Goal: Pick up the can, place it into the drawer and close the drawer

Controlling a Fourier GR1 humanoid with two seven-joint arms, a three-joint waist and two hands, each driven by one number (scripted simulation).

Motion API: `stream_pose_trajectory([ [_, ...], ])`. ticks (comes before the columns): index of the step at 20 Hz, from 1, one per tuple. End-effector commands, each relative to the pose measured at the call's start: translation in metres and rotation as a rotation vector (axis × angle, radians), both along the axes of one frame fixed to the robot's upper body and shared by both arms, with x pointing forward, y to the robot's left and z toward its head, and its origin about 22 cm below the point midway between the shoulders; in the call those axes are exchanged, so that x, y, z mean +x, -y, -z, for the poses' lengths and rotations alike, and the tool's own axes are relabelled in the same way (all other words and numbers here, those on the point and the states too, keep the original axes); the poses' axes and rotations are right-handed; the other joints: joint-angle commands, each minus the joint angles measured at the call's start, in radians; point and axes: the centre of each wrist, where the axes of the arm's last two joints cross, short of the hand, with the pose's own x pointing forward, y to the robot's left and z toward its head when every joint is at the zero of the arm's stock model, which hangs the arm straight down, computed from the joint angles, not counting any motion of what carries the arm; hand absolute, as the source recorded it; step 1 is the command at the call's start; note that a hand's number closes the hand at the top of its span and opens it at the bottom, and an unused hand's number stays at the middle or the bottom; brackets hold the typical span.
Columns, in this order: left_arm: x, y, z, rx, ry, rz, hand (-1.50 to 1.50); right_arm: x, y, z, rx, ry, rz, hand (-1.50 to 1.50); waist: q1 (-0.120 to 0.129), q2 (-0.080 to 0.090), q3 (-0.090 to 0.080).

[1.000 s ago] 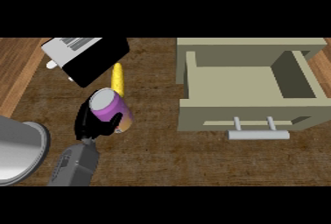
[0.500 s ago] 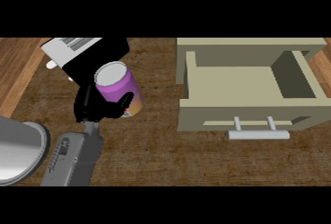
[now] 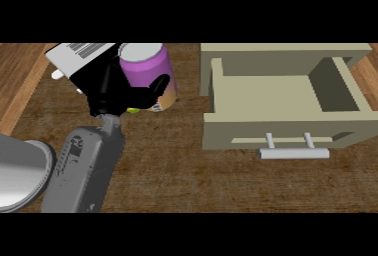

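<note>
**Operator:** Report the state of the hand and the location of the can.

**Monitor:** You will find the left hand (image 3: 118, 92) at about 10 o'clock from the view's centre, its grey forearm (image 3: 85, 165) entering from the lower edge at 7 o'clock. Its fingers and thumb are curled round the can (image 3: 148, 72), with the thumb lying across the can's lower body. The can is purple with a pale top and stands roughly upright, tilted slightly. You cannot tell from this view whether its base touches the counter (image 3: 192, 185).

**Operator:** And the drawer?

**Monitor:** The drawer (image 3: 284, 97) stands open at 2 o'clock, well apart from the can. Its handle (image 3: 294, 152) faces 6 o'clock. Note a black-and-white object (image 3: 77, 55) at 11 o'clock, partly behind the hand, and a grey rounded object (image 3: 18, 172) at 8 o'clock on the view's left edge. Your right hand shows nowhere in the view.
</note>
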Motion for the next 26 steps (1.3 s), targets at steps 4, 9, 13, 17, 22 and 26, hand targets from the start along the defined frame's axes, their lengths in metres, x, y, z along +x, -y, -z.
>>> stream_pose_trajectory([
  [4, 0.020, 0.037, -0.038, 0.016, 0.009, 0.028, 1.50, 0.005, 0.016, -0.002, -0.007, 0.002, 0.013, -1.50, -0.005, 0.002, 0.000],
  [9, 0.017, 0.074, -0.055, 0.027, 0.021, 0.027, 1.50, 0.033, 0.002, -0.006, 0.018, -0.009, -0.011, -1.50, 0.001, 0.003, 0.000],
  [13, 0.048, 0.086, -0.076, 0.040, 0.026, -0.001, 1.50, 0.010, -0.011, -0.004, 0.005, 0.007, -0.024, -1.50, -0.020, 0.004, 0.000],
  [17, 0.053, 0.107, -0.079, 0.053, 0.027, 0.013, 1.50, 0.017, 0.001, -0.002, 0.005, 0.015, -0.014, -1.50, -0.019, 0.005, 0.000],
  [22, 0.059, 0.132, -0.097, 0.069, 0.013, 0.003, 1.50, 0.030, -0.010, -0.005, -0.001, 0.004, -0.022, -1.50, -0.026, 0.009, 0.000],
  [26, 0.054, 0.143, -0.077, 0.072, 0.017, 0.008, 1.50, 0.034, 0.017, 0.001, 0.027, 0.032, -0.037, -1.50, -0.031, 0.007, 0.001],
])
